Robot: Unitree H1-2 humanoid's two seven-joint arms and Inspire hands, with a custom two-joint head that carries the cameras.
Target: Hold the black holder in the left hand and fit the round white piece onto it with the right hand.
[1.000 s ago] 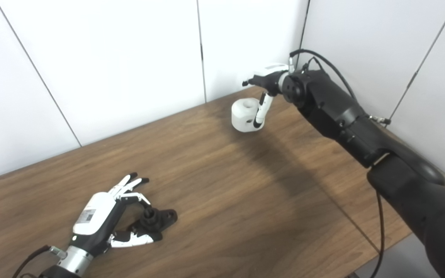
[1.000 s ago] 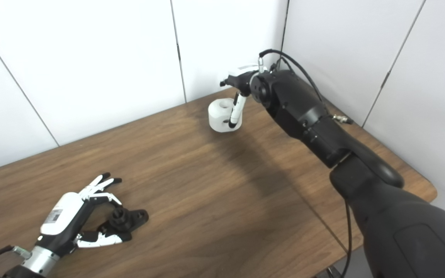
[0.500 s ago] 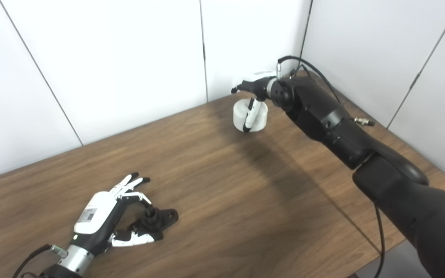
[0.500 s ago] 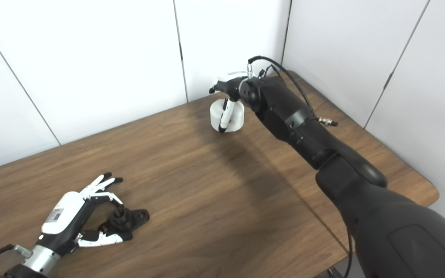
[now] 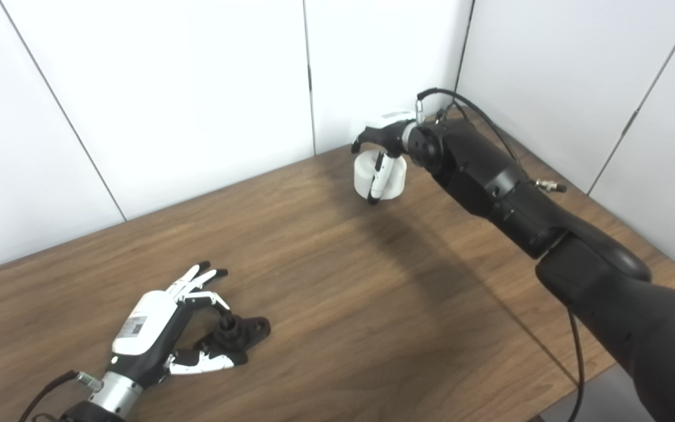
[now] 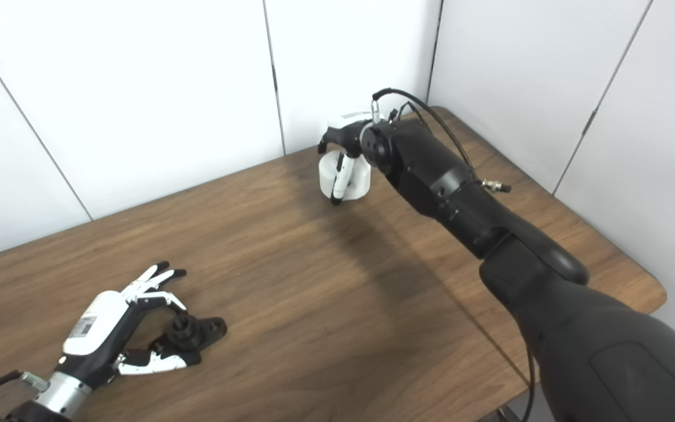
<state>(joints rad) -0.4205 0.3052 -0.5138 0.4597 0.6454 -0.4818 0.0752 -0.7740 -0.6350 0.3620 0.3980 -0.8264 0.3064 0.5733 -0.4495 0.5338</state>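
Note:
The black holder point(image 5: 238, 334) lies flat on the wooden table point(image 5: 337, 275) at the near left. My left hand point(image 5: 150, 331) rests on the table around it, fingers spread above it and thumb below it, index finger and thumb closed on it. At the far edge by the wall stands the round white piece point(image 5: 394, 177). My right hand point(image 5: 385, 133) sits over its top. The thumb runs down its front face and the fingers curl over its far side, mostly hidden. The piece stands on the table.
White wall panels close off the table at the back and right. The right arm point(image 5: 507, 193) stretches across the table's right half with a cable looped at the wrist. The table's rounded right corner point(image 6: 657, 290) is near.
The right hand has moved from beside the white piece to over its top, with the thumb now on its front and fingers curling down. The view shifted slightly. The left hand and holder stayed put.

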